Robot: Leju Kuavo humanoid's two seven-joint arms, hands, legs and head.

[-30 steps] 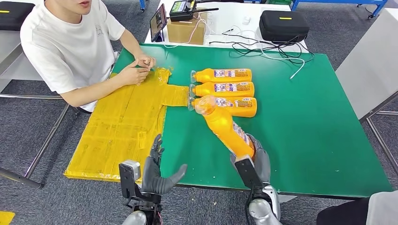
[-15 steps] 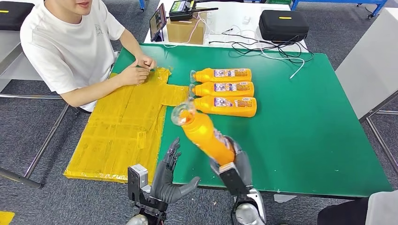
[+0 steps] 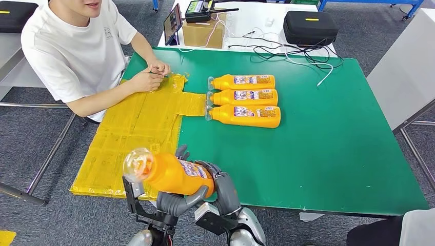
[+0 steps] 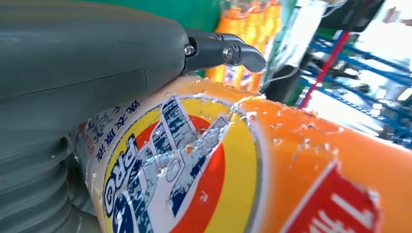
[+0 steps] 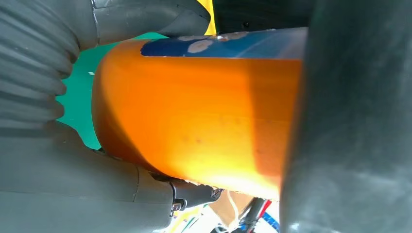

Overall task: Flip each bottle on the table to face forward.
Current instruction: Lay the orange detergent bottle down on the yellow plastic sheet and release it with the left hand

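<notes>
Bottle (image 3: pixel 172 174), orange and glossy, hangs lengthwise over the table's (image 3: pixel 328 169) near edge, right hand (image 3: pixel 223 187) wrapped round its base, left hand (image 3: pixel 177 201) cupping beneath. Likely rigid but slick; mid-body offers the surest hold. Three bottles (image 3: pixel 243 101) lie mid-table.

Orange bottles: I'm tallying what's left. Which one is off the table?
The orange bottle held in both hands, left hand and right hand, near the table's front edge; the other three lie in a row.

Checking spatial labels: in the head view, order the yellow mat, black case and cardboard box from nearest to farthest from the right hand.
From the right hand:
1. Yellow mat, near-left table edge.
2. Cardboard box, white table beyond, left.
3. Black case, far right, slightly farther.
</notes>
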